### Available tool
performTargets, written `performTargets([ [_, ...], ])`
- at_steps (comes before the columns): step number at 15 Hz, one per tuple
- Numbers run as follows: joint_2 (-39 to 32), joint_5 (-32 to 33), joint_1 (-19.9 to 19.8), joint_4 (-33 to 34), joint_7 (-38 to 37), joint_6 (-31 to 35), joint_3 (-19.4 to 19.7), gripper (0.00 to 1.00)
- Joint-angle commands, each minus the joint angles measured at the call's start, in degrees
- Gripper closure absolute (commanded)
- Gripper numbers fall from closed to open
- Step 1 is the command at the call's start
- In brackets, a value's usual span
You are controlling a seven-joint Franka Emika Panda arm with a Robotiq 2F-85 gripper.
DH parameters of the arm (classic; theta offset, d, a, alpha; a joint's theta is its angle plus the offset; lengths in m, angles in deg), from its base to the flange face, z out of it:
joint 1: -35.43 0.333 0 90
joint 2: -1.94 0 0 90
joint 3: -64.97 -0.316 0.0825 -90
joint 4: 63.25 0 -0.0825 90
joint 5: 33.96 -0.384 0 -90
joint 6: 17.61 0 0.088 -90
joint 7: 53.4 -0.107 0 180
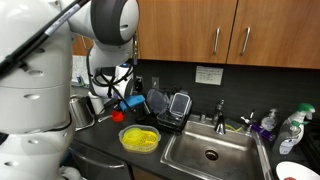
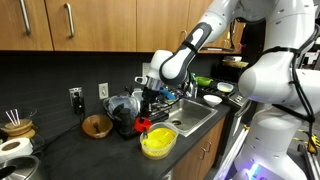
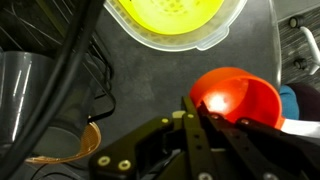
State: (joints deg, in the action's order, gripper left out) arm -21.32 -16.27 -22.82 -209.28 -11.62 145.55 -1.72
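In an exterior view, your pincer [image 1: 120, 106] hung low over the table [image 1: 100, 138], closed tight on the rim of a red cup [image 1: 118, 116]. A yellow bowl [image 1: 140, 138] stood just beside and below the pincer, with the sink [image 1: 210, 150] beyond it.

In an exterior view, the red cup [image 2: 143, 124] sat directly under the pincer [image 2: 145, 112]. It seemed clear of the table [image 2: 70, 150], though the picture was too small to be sure. The yellow bowl [image 2: 158, 143] was near but apart.

In the wrist view, the fingertips of the pincer [image 3: 193, 108] met on the cup's near rim. The red cup [image 3: 235, 95] opened up toward the pincer, and its pale grey handle [image 3: 290, 100] stuck out sideways, so the long axis ran across the pincer. The yellow bowl [image 3: 175, 20] lay ahead.

I judged that you had the pickup done, with the cup neither over nor in the bowl.
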Motion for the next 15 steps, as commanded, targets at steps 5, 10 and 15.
performTargets([
  [5,-1.00,-4.99,5.34,3.57,0.45,-2.79,1.29,0.99],
  [10,1.34,-5.35,8.45,3.79,-0.50,-5.47,0.74,0.99],
  [15,0.62,-3.12,9.97,5.17,1.39,-4.49,1.30,0.99],
])
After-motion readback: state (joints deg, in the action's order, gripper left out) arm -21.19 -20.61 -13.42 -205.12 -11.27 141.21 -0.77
